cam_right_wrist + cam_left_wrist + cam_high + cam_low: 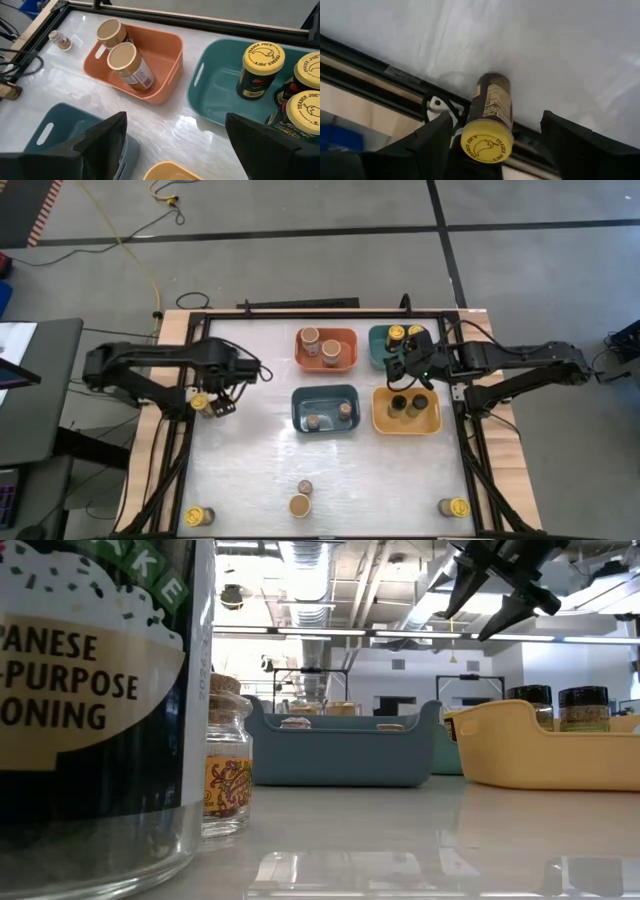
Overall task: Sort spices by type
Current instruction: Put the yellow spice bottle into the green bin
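Pickup step: left gripper at mid-left of the high view, fingers half open w/ a yellow-lid jar below them, not yet clamped. Next: lower, close, lift, carry to teal bin. Right gripper fingers wide, empty, over bins.

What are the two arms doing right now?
Left gripper open above yellow-lid jar at table's left edge. Right gripper open, empty, above teal bin. Nothing in the way.

Orange bin and teal bin sitting beside right claw; blue bin, yellow bin lying just below it.
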Controlling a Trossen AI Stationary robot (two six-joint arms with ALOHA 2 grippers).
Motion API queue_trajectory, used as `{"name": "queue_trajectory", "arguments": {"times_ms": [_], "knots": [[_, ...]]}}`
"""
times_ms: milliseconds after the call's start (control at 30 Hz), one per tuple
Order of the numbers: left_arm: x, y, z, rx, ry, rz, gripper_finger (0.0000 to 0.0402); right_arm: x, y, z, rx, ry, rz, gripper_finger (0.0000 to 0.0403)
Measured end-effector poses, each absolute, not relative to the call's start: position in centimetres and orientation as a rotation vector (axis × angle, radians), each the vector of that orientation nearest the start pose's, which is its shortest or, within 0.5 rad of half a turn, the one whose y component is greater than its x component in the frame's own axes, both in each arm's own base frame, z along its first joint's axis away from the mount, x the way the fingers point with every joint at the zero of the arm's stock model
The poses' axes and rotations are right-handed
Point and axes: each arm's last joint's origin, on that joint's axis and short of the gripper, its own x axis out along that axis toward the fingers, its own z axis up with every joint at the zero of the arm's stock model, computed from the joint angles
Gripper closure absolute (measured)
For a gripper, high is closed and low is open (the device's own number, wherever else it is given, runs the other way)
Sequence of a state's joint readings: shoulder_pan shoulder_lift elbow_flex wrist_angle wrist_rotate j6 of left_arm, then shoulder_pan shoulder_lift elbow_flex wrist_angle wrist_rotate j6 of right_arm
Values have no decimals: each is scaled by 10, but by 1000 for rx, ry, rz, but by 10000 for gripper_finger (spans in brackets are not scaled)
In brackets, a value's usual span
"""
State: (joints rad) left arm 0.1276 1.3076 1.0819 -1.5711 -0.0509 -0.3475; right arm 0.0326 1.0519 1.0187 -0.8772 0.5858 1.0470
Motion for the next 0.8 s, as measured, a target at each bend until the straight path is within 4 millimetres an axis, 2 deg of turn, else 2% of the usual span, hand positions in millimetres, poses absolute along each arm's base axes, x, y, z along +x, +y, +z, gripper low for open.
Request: {"name": "queue_trajectory", "arguments": {"times_ms": [133, 300, 800], "knots": [[186, 25, 251, -253, 1860, 378, 111, 193, -10, 312, 674, 513, -899, 39], [177, 24, 232, -213, 1957, 337, 111, 193, -10, 312, 673, 514, -899, 39], [154, 19, 204, -249, 2036, 276, 111, 193, -10, 312, 674, 514, -899, 39]]}}
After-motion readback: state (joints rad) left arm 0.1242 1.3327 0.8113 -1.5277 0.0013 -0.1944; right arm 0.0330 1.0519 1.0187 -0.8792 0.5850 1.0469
